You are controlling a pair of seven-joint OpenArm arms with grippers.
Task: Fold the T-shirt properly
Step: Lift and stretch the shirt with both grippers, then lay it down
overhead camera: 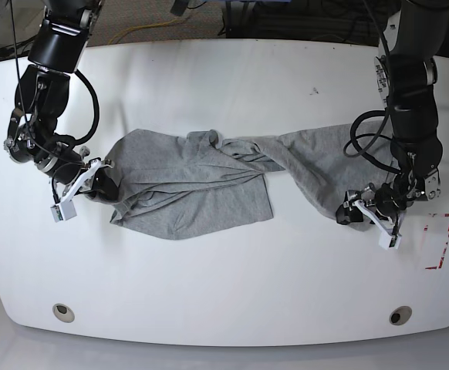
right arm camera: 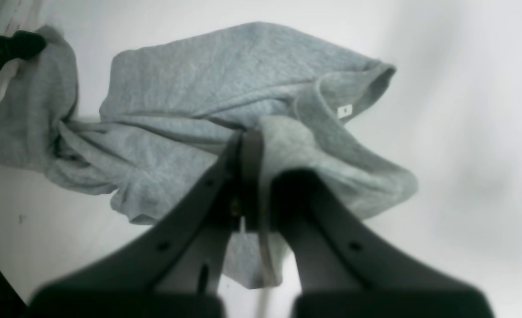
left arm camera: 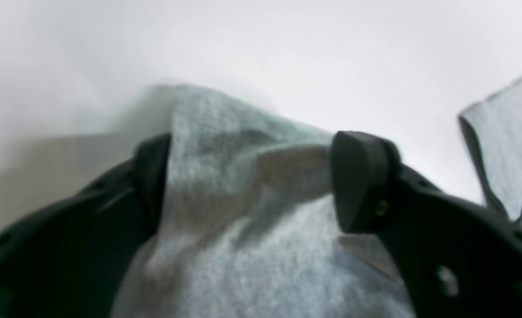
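1. On the white table (overhead camera: 224,308), the T-shirt (overhead camera: 201,185) lies twisted, its long axis running side to side between the two arms.
2. The right gripper (right arm camera: 250,145) is clamped shut on the collar-side edge.
3. The left gripper (left arm camera: 250,176) straddles the opposite end, jaws wide, cloth between them but not pinched.
4. Each arm is at its own end.

Bare tabletop (overhead camera: 224,285) all around the T-shirt (overhead camera: 194,189); only both claws, at its two ends, block passage there.
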